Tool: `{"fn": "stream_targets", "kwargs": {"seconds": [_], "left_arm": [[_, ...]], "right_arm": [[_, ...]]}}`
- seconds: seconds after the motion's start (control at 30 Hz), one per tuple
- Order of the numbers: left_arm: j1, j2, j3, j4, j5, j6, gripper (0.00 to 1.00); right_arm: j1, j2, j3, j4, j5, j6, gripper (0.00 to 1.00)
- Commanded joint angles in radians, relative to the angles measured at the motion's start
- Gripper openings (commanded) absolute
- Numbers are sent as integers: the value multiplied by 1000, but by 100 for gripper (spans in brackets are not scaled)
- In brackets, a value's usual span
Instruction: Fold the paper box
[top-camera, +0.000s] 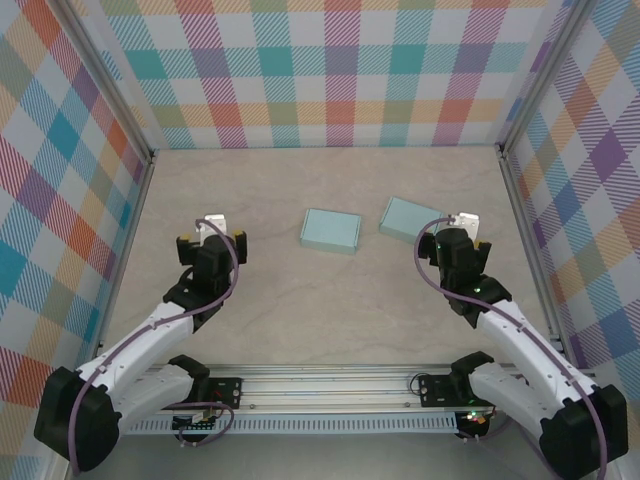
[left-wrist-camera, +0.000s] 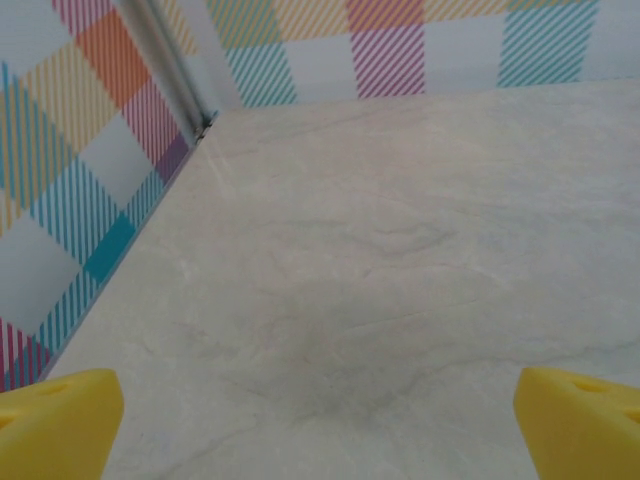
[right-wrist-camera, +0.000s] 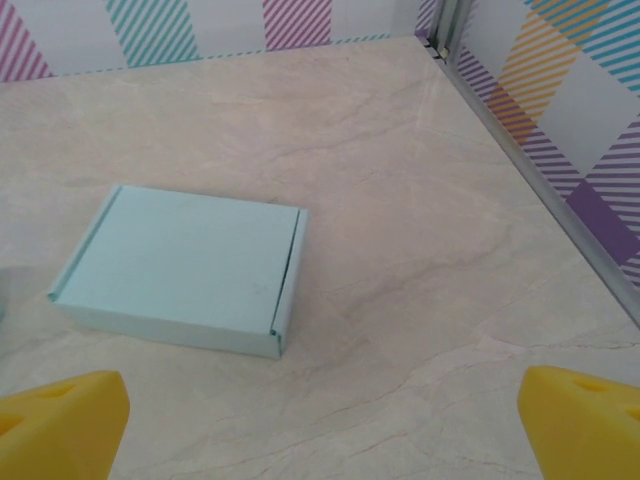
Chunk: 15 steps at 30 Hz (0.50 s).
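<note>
Two flat light-blue paper boxes lie on the table with their lids down. One box (top-camera: 330, 230) sits in the middle. The other box (top-camera: 406, 219) lies to its right, just left of my right gripper (top-camera: 460, 236). In the right wrist view this box (right-wrist-camera: 180, 265) is ahead and to the left of my right gripper (right-wrist-camera: 325, 430), whose yellow fingertips (right-wrist-camera: 62, 420) stand wide apart with bare table between them. My left gripper (top-camera: 212, 238) hovers at the left, well away from both boxes. It is open (left-wrist-camera: 320, 425) over bare table.
Checked walls with metal corner posts (top-camera: 150, 160) close the table on three sides. The right wall (right-wrist-camera: 560, 190) runs close beside the right gripper. A metal rail (top-camera: 330, 385) carries the arm bases at the near edge.
</note>
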Motion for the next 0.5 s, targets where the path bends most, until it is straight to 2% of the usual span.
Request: {"fn": "stream_targets", "kwargs": {"seconds": [0.0, 0.2, 0.47], "left_arm": [[54, -2, -39, 43, -35, -100, 100], [145, 59, -132, 239, 102, -56, 100], [239, 174, -208, 508, 202, 38, 100]], "right_arm": [[-43, 21, -43, 181, 2, -80, 100], [-157, 67, -97, 321, -87, -110, 100], [-296, 173, -136, 504, -231, -108, 100]]}}
